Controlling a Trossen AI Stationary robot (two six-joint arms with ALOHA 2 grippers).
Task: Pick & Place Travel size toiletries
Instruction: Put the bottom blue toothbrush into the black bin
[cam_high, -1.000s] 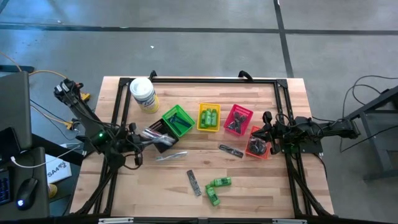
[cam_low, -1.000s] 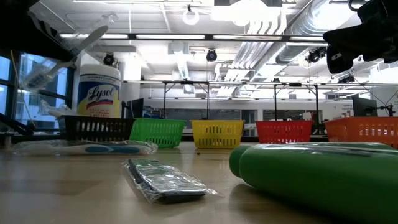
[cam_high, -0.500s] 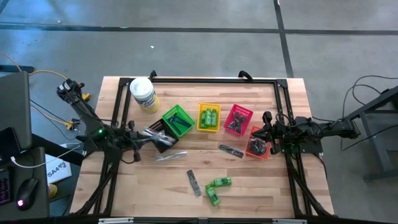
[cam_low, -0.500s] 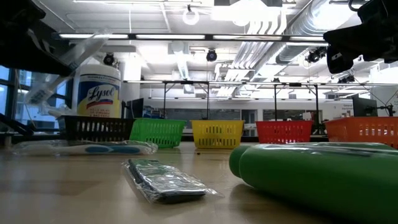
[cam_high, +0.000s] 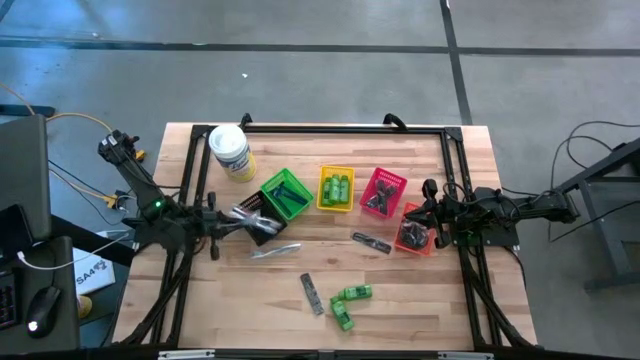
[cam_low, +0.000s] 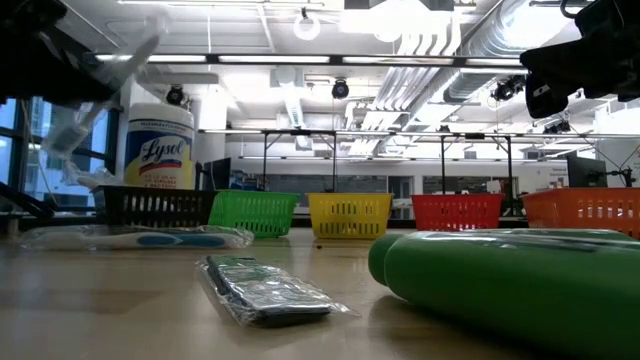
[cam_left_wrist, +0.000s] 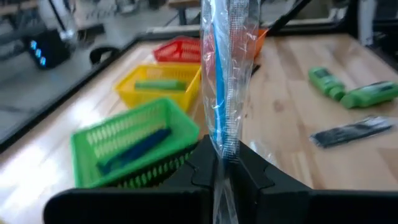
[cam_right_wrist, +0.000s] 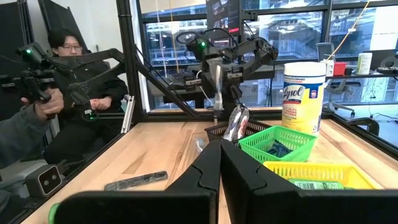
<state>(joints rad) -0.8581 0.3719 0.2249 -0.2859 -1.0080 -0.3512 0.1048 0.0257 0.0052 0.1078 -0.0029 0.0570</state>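
My left gripper (cam_high: 226, 222) is shut on a clear-wrapped stick with a blue handle (cam_left_wrist: 224, 74), held over the black basket (cam_high: 263, 229) at the table's left. Another wrapped stick (cam_high: 275, 250), two dark flat packets (cam_high: 313, 293) (cam_high: 371, 242) and green mini bottles (cam_high: 350, 300) lie flat on the wooden table. Green bottles also lie in the yellow basket (cam_high: 336, 188). My right gripper (cam_high: 425, 215) waits shut at the table's right, beside the orange basket (cam_high: 413, 230). My left gripper pinches the wrapped stick between its two fingers (cam_left_wrist: 245, 171), some way in from its lower end (cam_left_wrist: 222, 152); loose wrap passes back between them. The fingers come nearly level from the table's left. The stick slants upward, lifted clear above the black basket.
A row of baskets crosses the table's middle: black, green (cam_high: 285, 193), yellow, red (cam_high: 383, 192), orange. A white wipes tub (cam_high: 230, 150) stands at the far left. A black frame (cam_high: 330, 128) runs round the table. A person (cam_right_wrist: 74, 74) sits beyond the table's near edge.
My left gripper has drawn back a little toward the table's left edge and sunk slightly, still shut on the wrapped stick. The stick has tipped steeper and stays clear of the baskets.
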